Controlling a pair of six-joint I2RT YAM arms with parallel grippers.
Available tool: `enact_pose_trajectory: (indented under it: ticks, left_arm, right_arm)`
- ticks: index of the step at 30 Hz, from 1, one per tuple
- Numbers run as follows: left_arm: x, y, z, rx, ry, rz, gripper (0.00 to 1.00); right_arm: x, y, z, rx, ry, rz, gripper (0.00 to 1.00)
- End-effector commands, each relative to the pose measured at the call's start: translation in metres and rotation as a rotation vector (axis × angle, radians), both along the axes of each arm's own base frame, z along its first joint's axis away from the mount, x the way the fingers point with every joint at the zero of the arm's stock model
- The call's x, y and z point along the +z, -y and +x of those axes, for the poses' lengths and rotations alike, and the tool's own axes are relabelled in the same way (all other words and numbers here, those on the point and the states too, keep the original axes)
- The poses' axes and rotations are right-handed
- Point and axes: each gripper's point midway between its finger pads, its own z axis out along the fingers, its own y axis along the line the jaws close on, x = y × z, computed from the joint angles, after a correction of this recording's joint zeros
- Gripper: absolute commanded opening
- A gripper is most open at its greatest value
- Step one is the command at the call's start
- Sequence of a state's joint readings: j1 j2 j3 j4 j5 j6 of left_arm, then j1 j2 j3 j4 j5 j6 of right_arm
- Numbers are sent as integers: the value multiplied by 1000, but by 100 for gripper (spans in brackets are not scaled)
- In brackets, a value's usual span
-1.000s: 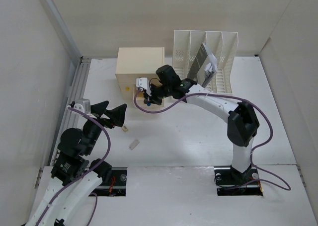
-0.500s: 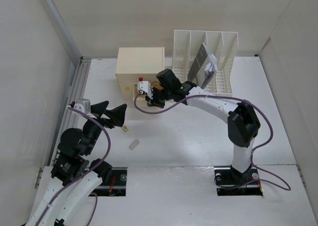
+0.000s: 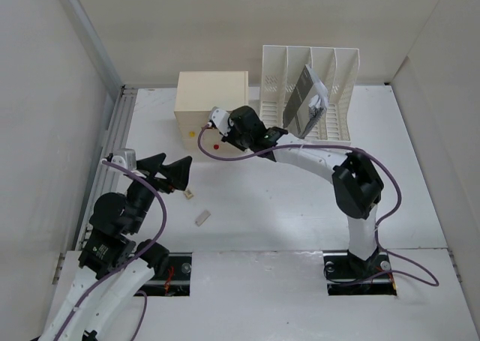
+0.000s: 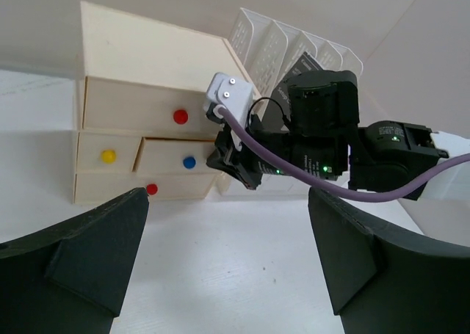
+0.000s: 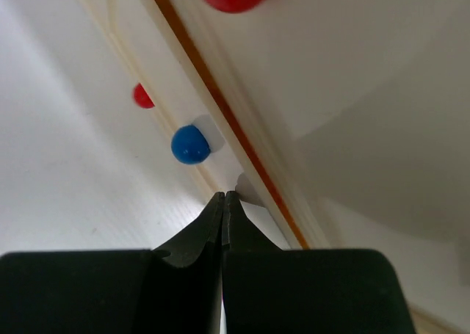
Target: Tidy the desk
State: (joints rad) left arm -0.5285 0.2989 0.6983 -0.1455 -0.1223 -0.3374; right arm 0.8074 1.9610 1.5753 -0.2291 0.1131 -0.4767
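- Desk (image 3: 285, 206): the wide white top that carries everything here. A grey rail (image 3: 116, 142) runs along its left edge, and my two arms are mounted at its near edge.
- Drawer box (image 3: 211, 94): a cream wooden box at the far edge, left of the middle. Its front faces the near edge and carries a red knob (image 4: 180, 116) on top, a yellow knob (image 4: 109, 155) and a blue knob (image 4: 189, 161) in the middle row, and a second red knob (image 4: 151, 189) at the bottom.
- File rack (image 3: 274, 79): white and slotted, at the far edge just to the right of the box. A flat dark-and-grey thing (image 3: 307, 94) leans tilted in one slot.
- My right gripper (image 3: 220, 133): reaches across the desk to the front of the box. Its jaws are pressed together with nothing between them. In the right wrist view the tips (image 5: 224, 196) sit at the edge of a drawer front, just beside the blue knob. I cannot tell whether they touch the wood.
- My left gripper (image 3: 166, 169): hangs above the desk near the left edge, well apart from the box and pointing towards it. Its jaws are spread wide and hold nothing.
- Loose pieces: a small pale block (image 3: 201, 217) lies on the desk towards the near left corner. A smaller pale bit (image 3: 189, 194) lies just beyond it, close under my left fingers (image 3: 178, 172). Both are too small to identify.
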Motion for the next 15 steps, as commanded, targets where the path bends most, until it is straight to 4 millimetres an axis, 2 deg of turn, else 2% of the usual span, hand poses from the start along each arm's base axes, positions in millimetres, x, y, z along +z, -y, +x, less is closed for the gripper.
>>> enact_pose_trajectory:
  ticks: [1, 2, 5, 6, 8, 9, 10, 11, 12, 13, 14, 15]
  left_arm:
    - [-3, 2, 6, 17, -33, -99, 89]
    - [-7, 6, 7, 9, -61, -159, 89]
    - [-35, 12, 17, 22, -141, -251, 89]
    - [-52, 15, 22, 30, -185, -307, 90]
    - [-67, 19, 26, 29, -210, -344, 90]
    - [-73, 19, 29, 40, -218, -363, 89]
    - [-82, 19, 32, 45, -210, -388, 79]
    - [-86, 21, 34, 41, -215, -419, 73]
    - [-91, 21, 37, 54, -219, -431, 63]
    - [-98, 22, 42, 61, -213, -451, 52]
    - [-114, 25, 48, 71, -251, -441, 39]
    - [-114, 25, 53, 80, -249, -442, 35]
  right_arm:
    - [34, 0, 33, -144, 149, 64, 0]
    - [40, 0, 35, -156, 165, 74, 0]
    - [35, 5, 41, -190, 194, 62, 0]
    - [43, 8, 39, -191, 201, 71, 0]
    - [52, 0, 32, -117, 182, 121, 0]
    - [45, -4, 18, -44, 141, 121, 0]
    - [66, -15, -4, 107, 106, 191, 0]
    - [74, -15, -14, 158, 89, 219, 4]
    - [75, -9, -22, 207, 77, 212, 10]
    - [103, -5, -31, 228, 113, 251, 30]
    - [127, 6, -33, 211, 151, 274, 60]
    - [127, 8, -30, 196, 157, 269, 60]
